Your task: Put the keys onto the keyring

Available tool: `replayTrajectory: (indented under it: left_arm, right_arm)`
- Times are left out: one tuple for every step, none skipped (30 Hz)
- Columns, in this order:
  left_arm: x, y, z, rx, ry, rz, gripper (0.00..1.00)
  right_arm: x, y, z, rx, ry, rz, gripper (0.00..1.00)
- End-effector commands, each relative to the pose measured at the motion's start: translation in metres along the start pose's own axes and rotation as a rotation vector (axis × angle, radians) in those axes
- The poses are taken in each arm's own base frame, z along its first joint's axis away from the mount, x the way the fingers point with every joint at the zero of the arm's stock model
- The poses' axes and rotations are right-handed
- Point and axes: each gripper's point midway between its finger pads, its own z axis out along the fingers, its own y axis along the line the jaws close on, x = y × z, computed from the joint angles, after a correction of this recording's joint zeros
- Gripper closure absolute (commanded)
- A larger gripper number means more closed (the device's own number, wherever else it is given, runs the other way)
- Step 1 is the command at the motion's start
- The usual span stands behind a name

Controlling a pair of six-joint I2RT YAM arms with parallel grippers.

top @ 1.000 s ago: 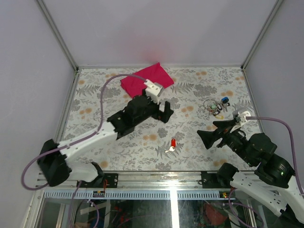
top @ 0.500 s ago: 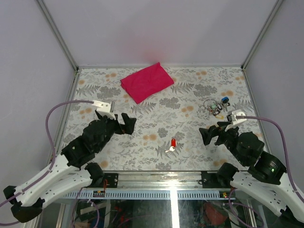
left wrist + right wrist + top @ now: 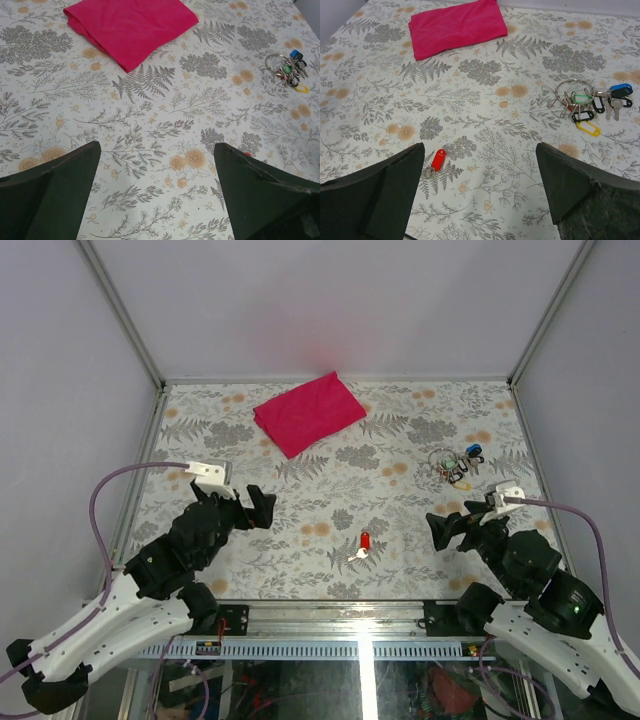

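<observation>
The red key (image 3: 364,542) lies flat by itself close to the near edge of the counter (image 3: 200,440), about midway along that edge, with its silver blade pointing toward the edge. From the right wrist it shows low and left (image 3: 437,160), with bare patterned surface all round it.

The blue key (image 3: 472,450) lies well apart from it, toward the right edge, touching or just beside the keyring (image 3: 447,462). Whether it is already threaded on the ring cannot be told. The right wrist view shows the thin silver keyring (image 3: 570,90) with dark-headed keys, a yellow tag (image 3: 588,129) fanned out beside it, and the blue key (image 3: 621,88) at the outer side of the bunch.

A magenta cloth (image 3: 308,412) lies folded near the far edge, left of centre.

The right gripper (image 3: 450,525) hangs above the counter near its near right corner, fingers spread wide with nothing between them. The left gripper (image 3: 250,508) hangs over the left half of the counter, likewise wide apart and empty. Neither touches a key.
</observation>
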Motion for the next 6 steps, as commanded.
replayTrajectory:
  left_arm:
    - [-0.0023,0.0046,0.0022,-0.03,-0.006,0.01,0.0]
    - [-0.0023,0.0047,0.0023,-0.03,-0.005,0.013,0.0]
    - [-0.0027,0.0056,0.002,-0.034,-0.006,0.012,0.0]
    - [-0.0036,0.0066,0.0014,-0.039,-0.011,0.007,0.0]
    - [-0.0038,0.0073,0.001,-0.041,-0.013,0.007,0.0]
    - [-0.0047,0.0071,0.0004,-0.038,-0.017,0.005,0.0]
  right_arm:
    - [-0.0089,-0.0059,-0.0005,0.027,-0.052,0.001,0.01]
    - [-0.0089,-0.006,-0.0005,0.027,-0.051,-0.001,0.01]
    - [-0.0083,-0.006,-0.0002,0.028,-0.049,-0.002,0.01]
    - [-0.0074,-0.0053,0.0004,0.025,-0.044,-0.004,0.01]
    - [-0.0067,-0.0051,0.001,0.025,-0.04,-0.007,0.01]
    - [-0.0061,-0.0044,0.0017,0.024,-0.036,-0.009,0.01]
